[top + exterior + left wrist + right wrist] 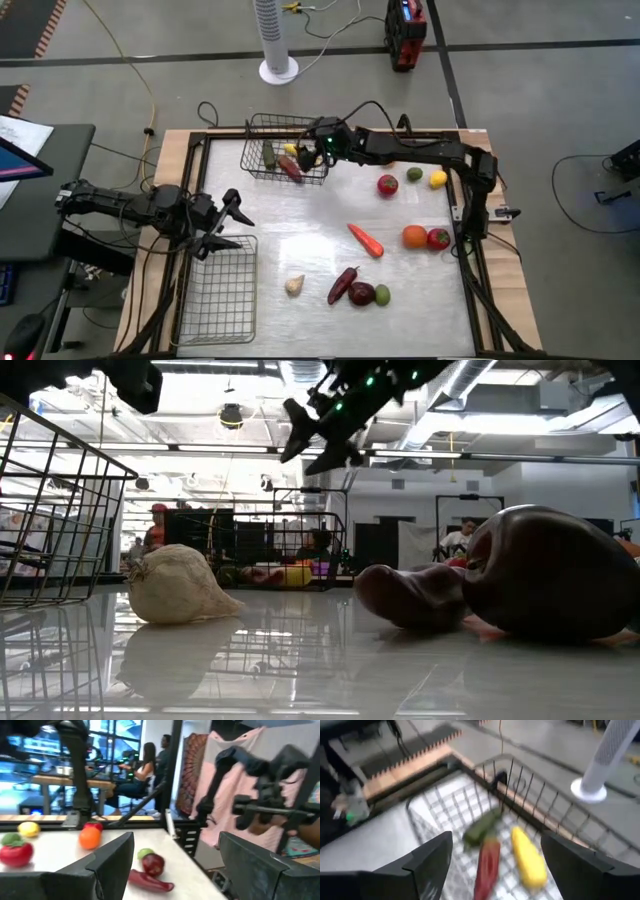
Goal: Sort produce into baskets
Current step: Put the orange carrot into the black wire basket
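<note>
Overhead: right pincer point(306, 152), fingers wide apart, holding nothing, hovers over the far basket point(262, 125) at 12 o'clock on the bench point(300, 250). Inside lie a cucumber point(481, 827), red chilli point(488, 862) & corn point(527, 857). Left pincer point(228, 222), wide too, waits at 9 o'clock by the near basket point(222, 295). Other produce point(415, 237) lies scattered from 2 to 6 o'clock.

Grey concrete floor point(560, 90); white tower fan point(277, 40); cables; bright windows point(30, 750); people seated at desks point(142, 770).
</note>
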Robot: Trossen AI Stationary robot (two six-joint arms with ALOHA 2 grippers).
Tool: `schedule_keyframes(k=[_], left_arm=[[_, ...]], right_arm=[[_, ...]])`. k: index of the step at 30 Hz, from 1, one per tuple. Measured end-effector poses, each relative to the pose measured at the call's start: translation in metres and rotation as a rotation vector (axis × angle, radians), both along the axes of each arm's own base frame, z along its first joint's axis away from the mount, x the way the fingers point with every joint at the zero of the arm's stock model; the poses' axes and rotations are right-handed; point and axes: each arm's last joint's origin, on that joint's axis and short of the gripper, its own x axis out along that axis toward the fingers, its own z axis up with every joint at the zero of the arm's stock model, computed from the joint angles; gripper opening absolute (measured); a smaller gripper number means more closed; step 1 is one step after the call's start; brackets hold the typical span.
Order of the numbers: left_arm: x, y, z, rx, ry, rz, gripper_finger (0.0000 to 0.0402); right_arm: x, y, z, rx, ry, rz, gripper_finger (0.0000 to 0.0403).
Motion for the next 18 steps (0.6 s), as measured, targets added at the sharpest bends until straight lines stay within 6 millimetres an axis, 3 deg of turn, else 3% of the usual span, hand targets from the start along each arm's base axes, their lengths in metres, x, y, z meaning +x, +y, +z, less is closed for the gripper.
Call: schedule_keyframes(k=[8,18], left_arm=[[0.001,0.002,-0.003,0.027,0.018,0.060,0.0279],[0.001,0.002,-0.004,0.052,0.021,0.093,0.0279]], right_arm=[[-0.021,0.051,0.001,0.140,0.200,-0.037,0.0320],[-0.039,0.109,-0.021,0.276,0.413,-0.125,0.0320]])
